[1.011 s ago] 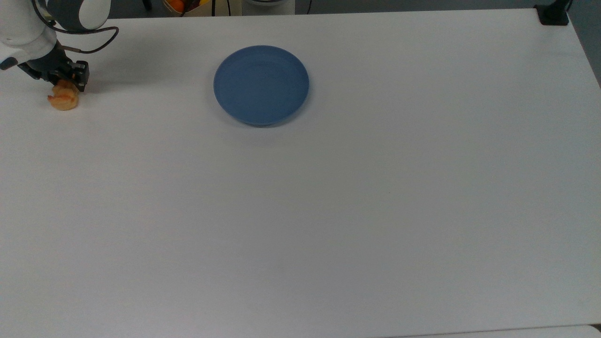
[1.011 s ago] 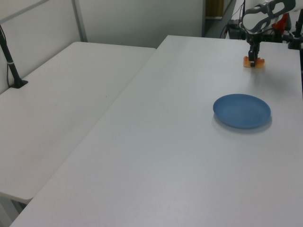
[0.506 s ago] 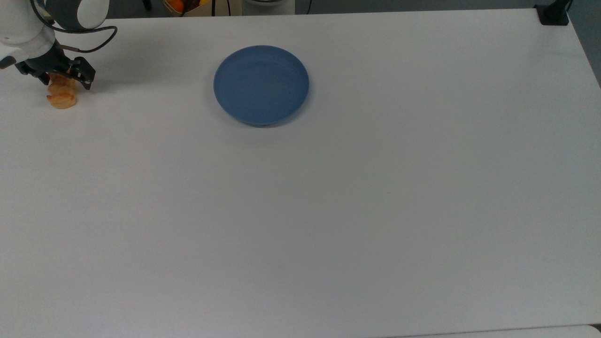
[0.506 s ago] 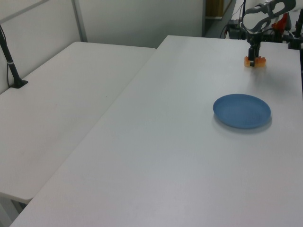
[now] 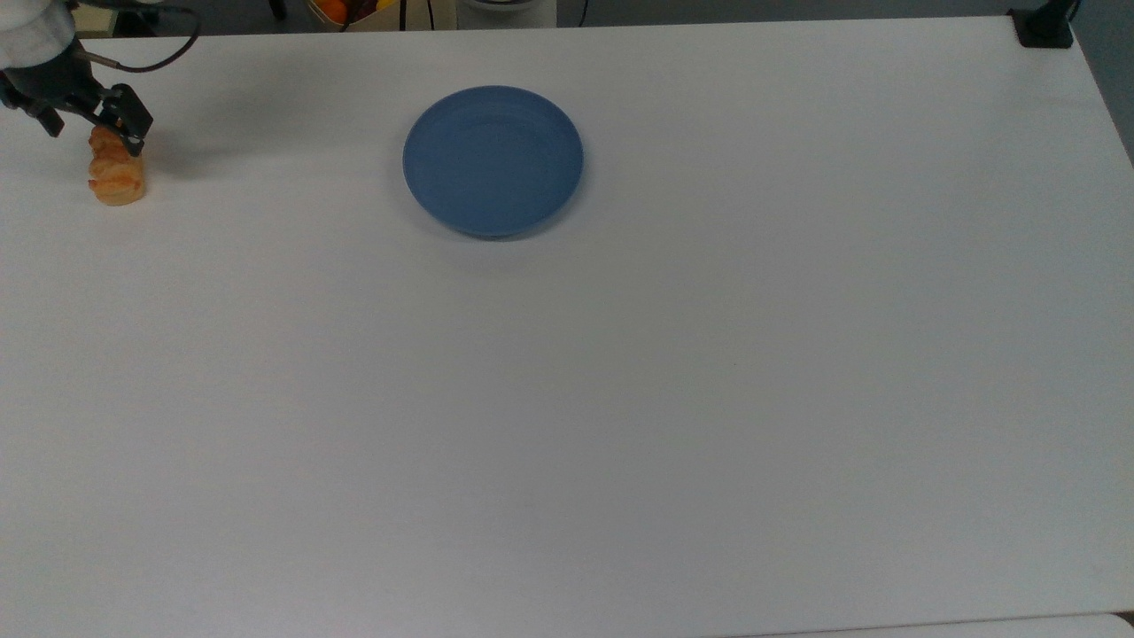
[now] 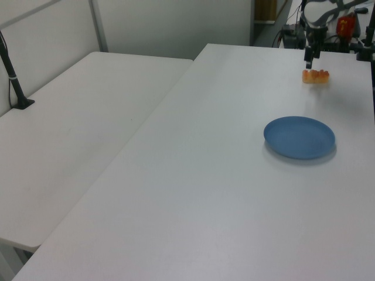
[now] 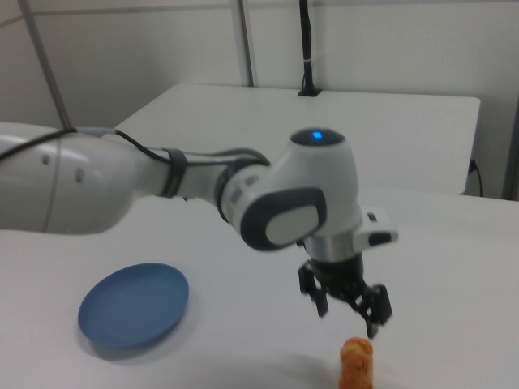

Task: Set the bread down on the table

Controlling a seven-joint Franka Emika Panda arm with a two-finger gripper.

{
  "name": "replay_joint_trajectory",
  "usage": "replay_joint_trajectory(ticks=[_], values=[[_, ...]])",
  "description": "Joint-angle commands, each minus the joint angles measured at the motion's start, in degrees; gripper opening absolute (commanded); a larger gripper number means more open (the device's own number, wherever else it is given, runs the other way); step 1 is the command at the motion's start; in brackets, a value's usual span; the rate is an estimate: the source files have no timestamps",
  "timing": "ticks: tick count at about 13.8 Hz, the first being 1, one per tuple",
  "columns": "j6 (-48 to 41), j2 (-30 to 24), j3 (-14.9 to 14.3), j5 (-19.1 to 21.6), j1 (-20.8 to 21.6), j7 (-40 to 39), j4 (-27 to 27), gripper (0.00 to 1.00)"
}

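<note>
Gripper (image 7: 346, 305) now stands open and lifted clear of the bread (image 5: 115, 173), where a second ago it closed on it; bread rests free on the table (image 5: 620, 399), well apart from the plate (image 5: 493, 159), so placement looks done.

No text, label, brand, number or sign can be read on anything here.

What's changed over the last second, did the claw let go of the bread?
Yes. The claw has opened, released the bread and risen clear above it, drifting toward the top view's upper left. The bread stayed put on the table; the blue plate hasn't moved.
</note>
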Motion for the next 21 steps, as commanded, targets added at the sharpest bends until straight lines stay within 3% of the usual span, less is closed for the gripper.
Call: replay_joint_trajectory(ticks=[1, 5, 8, 13, 21], values=[[-1.4, -7.1, 0.5, 0.6, 4.0, 9.2, -1.7, 1.0], [-11.3, -15.9, 3.2, 0.6, 9.9, 16.1, -1.5, 1.0], [-19.1, -20.7, 4.7, 0.3, 16.7, 24.5, -1.1, 1.0], [-24.0, -23.1, 15.5, -0.5, 18.3, 33.1, -1.3, 1.0], [-24.7, -23.3, 13.4, -0.4, 20.2, 31.5, -1.3, 1.0]])
